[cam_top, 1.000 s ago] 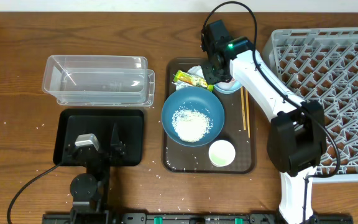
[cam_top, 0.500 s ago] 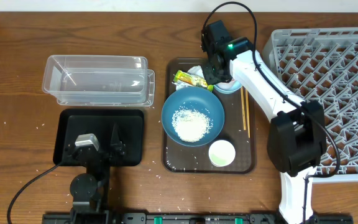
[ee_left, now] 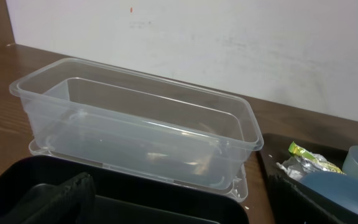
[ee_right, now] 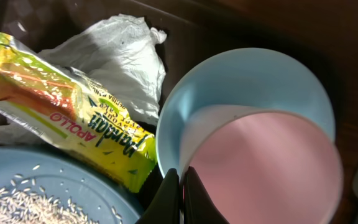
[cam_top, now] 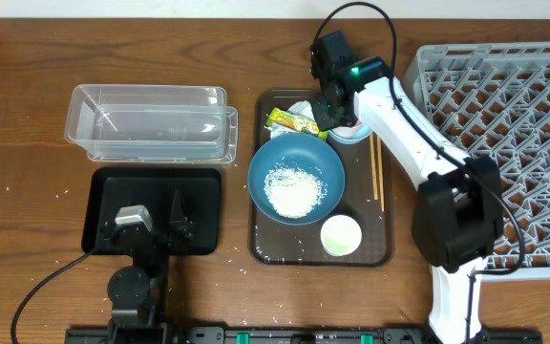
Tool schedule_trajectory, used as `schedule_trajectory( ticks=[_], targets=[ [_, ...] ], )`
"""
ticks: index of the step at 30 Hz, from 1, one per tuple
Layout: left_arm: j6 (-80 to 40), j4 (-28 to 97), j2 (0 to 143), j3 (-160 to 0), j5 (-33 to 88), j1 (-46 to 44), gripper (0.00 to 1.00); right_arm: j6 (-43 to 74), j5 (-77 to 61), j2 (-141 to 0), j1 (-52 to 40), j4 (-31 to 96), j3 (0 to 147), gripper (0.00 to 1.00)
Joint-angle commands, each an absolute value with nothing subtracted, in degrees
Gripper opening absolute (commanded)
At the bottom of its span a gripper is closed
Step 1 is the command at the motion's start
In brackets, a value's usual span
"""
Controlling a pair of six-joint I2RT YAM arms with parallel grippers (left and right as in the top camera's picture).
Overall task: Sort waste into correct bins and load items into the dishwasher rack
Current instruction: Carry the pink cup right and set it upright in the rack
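My right gripper (cam_top: pixel 333 122) (ee_right: pixel 182 186) is at the far end of the dark brown serving tray, shut on the left rim of the pale pink cup (ee_right: pixel 263 168), which sits inside the small light-blue bowl (ee_right: pixel 229 81). The green-and-yellow wrapper (cam_top: pixel 292 121) (ee_right: pixel 73 118) and the white tissue (ee_right: pixel 120 56) lie just left of it. The large dark-blue bowl (cam_top: pixel 296 179) holds the rice (cam_top: pixel 292 189). The white cup (cam_top: pixel 341 235) and the chopsticks (cam_top: pixel 376 172) are on the same tray. My left gripper (cam_top: pixel 181 218) rests over the black tray (cam_top: pixel 206 191), empty; one finger (ee_left: pixel 61 196) shows far left.
The clear tub (cam_top: pixel 151 124) (ee_left: pixel 135 124) stands behind the black tray. The grey rack (cam_top: pixel 509 143) is at the right. The brown serving tray (cam_top: pixel 260 239) holds the dishes. Rice grains are scattered on the table near the front.
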State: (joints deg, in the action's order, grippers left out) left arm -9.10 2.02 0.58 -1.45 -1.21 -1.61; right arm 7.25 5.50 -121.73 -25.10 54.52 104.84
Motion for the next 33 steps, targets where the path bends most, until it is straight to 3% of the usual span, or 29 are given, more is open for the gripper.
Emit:
schedule_trajectory(
  ticks=[1, 11, 23, 33],
  targets=[
    [-8.6, 4.1, 0.2, -0.2, -1.5, -1.3, 0.91, 8.3, 6.2, -114.4, -24.1, 54.5, 106.8, 0.01],
    [-8.6, 4.1, 0.2, -0.2, -1.5, -1.3, 0.91, 7.5, 0.6, -98.2, -13.5, 55.7, 106.8, 0.01],
    [-8.6, 4.1, 0.2, -0.2, -1.5, -1.3, 0.91, -1.0, -47.8, -97.8, 19.1, 61.6, 105.6, 0.01],
    [-8.6, 4.1, 0.2, -0.2, -1.5, -1.3, 0.92, -15.1, -62.6, -106.0, 35.0, 77.7, 105.5, 0.01]
  ],
)
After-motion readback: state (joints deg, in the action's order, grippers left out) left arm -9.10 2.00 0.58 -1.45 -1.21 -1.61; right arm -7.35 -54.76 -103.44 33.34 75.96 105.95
